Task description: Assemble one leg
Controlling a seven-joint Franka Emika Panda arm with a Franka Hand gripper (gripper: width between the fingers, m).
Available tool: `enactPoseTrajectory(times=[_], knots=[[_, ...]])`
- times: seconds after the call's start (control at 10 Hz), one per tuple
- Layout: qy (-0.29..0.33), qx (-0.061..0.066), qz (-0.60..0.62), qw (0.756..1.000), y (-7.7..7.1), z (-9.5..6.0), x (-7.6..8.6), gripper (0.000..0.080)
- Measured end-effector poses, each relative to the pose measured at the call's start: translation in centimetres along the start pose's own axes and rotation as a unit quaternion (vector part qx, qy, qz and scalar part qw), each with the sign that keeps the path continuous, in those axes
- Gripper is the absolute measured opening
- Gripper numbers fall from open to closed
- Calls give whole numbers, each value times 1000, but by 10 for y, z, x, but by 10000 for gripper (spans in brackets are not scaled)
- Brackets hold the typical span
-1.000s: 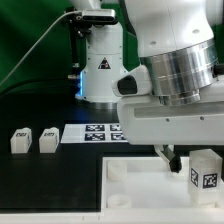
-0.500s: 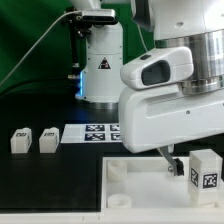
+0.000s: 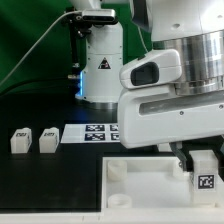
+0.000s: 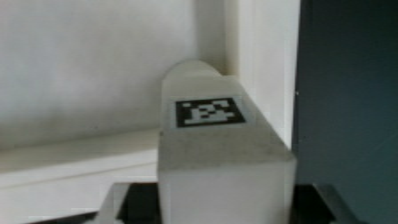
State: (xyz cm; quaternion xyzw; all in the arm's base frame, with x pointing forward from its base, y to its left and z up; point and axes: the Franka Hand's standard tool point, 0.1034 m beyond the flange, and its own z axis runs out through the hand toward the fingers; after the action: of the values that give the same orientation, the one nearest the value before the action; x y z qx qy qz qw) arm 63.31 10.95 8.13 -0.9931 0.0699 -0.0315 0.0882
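Note:
My gripper [image 3: 199, 163] is shut on a leg [image 3: 206, 176], a small white block with a square marker tag on its face. It holds the leg upright over the corner of the white panel [image 3: 135, 186] at the exterior view's right. In the wrist view the leg [image 4: 222, 150] stands between the dark fingers [image 4: 146, 206], over the panel [image 4: 89, 90] near its raised rim. Whether the leg's foot touches the panel is hidden. Two more legs [image 3: 20, 140] [image 3: 47, 140] stand on the black table at the exterior view's left.
The marker board [image 3: 93, 132] lies on the table behind the panel. The arm's white base [image 3: 100, 62] stands at the back with a cable beside it. The black table [image 4: 356, 80] shows past the panel's edge.
The wrist has turned, but not the leg: its tag still faces the exterior camera. The leg sits in about the same place. The loose legs have not moved.

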Motion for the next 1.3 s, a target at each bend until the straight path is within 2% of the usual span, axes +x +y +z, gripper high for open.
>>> enactPoseTrajectory(times=[0.1,0.3,0.4,0.6,0.8,0.9,1.1,1.2,1.3], knots=[[5,0,118,993,2,0,1,298],[7,4,305,952,8,0,1,298],[0,10,388,922,9,0,0,298],[-10,6,519,855,7,0,-4,300],[-26,5,605,796,-2,1,-8,300],[-28,4,615,788,-3,1,-8,300],[-28,5,587,809,-3,2,-9,309],[-27,4,575,818,-3,2,-9,516],[-26,0,514,857,-3,5,-13,516]])
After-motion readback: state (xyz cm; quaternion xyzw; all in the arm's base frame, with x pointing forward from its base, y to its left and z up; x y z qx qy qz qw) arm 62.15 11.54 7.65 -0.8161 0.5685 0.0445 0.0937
